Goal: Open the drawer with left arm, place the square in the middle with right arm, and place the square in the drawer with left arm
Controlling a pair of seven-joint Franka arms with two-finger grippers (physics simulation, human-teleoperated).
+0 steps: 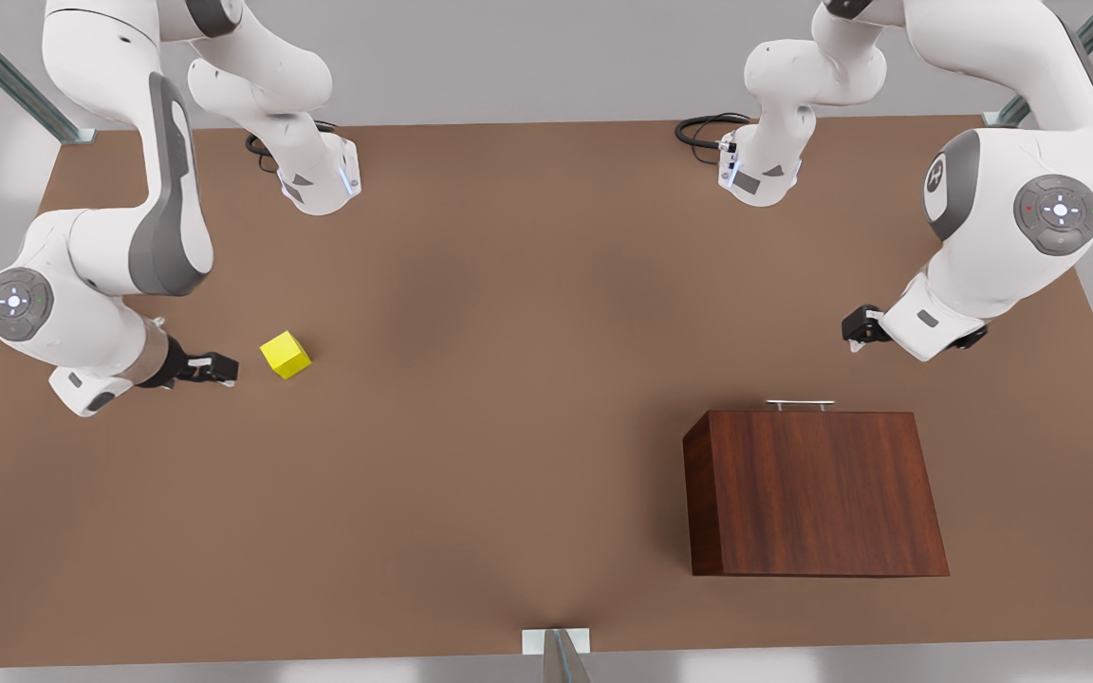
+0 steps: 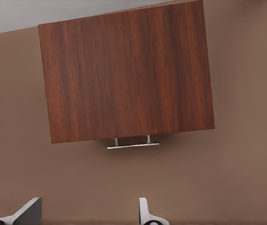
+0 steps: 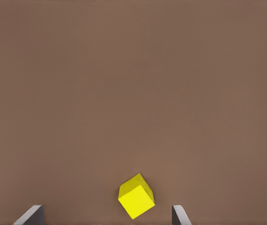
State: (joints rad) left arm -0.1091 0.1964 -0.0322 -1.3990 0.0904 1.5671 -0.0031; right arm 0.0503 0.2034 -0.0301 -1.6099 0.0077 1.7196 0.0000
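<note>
We see the cabinet [image 1: 814, 491] standing on the table [image 1: 509, 455] toward the front view's right, its drawer [image 2: 126, 77] shut flush, with the thin silver handle [image 1: 800, 403] on the side that faces the arms. The left gripper [image 1: 858, 330] hangs above the table near that handle but apart from it, and the left wrist view looks straight down on the handle [image 2: 133, 145] just beyond its own fingers [image 2: 145, 213]. We judge it is posed there to reach the bar and pull, since the drawer must come open first. Those fingers stand wide apart, holding nothing and touching nothing. The square [image 1: 286, 355] lies on the table toward the front view's left, well apart from the cabinet and turned a little askew to the table's edges. The right gripper [image 1: 214, 368] sits just beside it, pointing at it, and in the right wrist view the square [image 3: 136, 196] lies between the two spread fingers [image 3: 30, 215] but ahead of them, not yet enclosed. We take this as a waiting pose, ready to close in and carry the square to the middle of the table. The right fingers are also fully open and empty, with no contact with the square. By our reading, no step of the task is done yet.
</note>
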